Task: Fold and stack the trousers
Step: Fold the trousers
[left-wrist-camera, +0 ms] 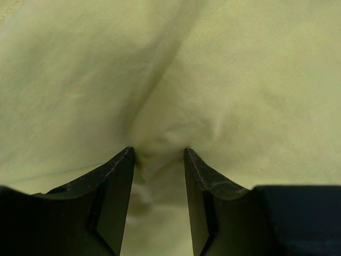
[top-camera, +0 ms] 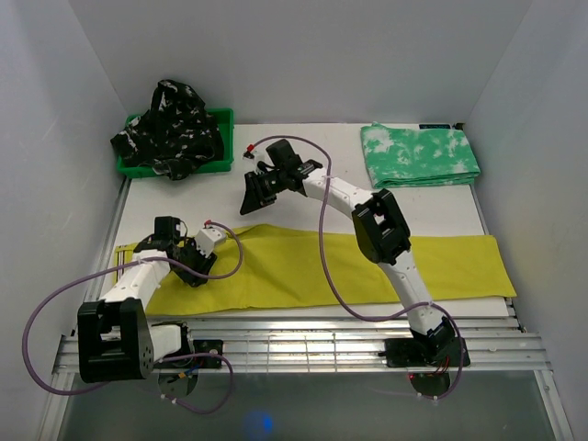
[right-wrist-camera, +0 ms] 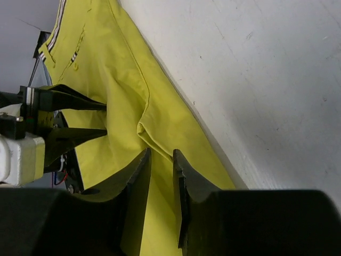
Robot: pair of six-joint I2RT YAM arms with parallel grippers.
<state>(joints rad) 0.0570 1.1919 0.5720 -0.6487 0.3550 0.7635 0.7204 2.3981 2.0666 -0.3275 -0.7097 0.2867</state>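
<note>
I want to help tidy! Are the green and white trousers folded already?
Folded: the green-and-white trousers lie at the far right as a neat rectangle, with stacked layers showing along the near edge.

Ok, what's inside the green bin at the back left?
The black trousers with white pattern are heaped in the green bin, spilling over its rim. They cover the bin's floor, so anything underneath them cannot be seen.

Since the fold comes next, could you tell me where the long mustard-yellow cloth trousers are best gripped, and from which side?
Probably the waist end of the long mustard-yellow cloth trousers, from the left: they lie flat lengthwise, and both grippers are already near that end.
</note>
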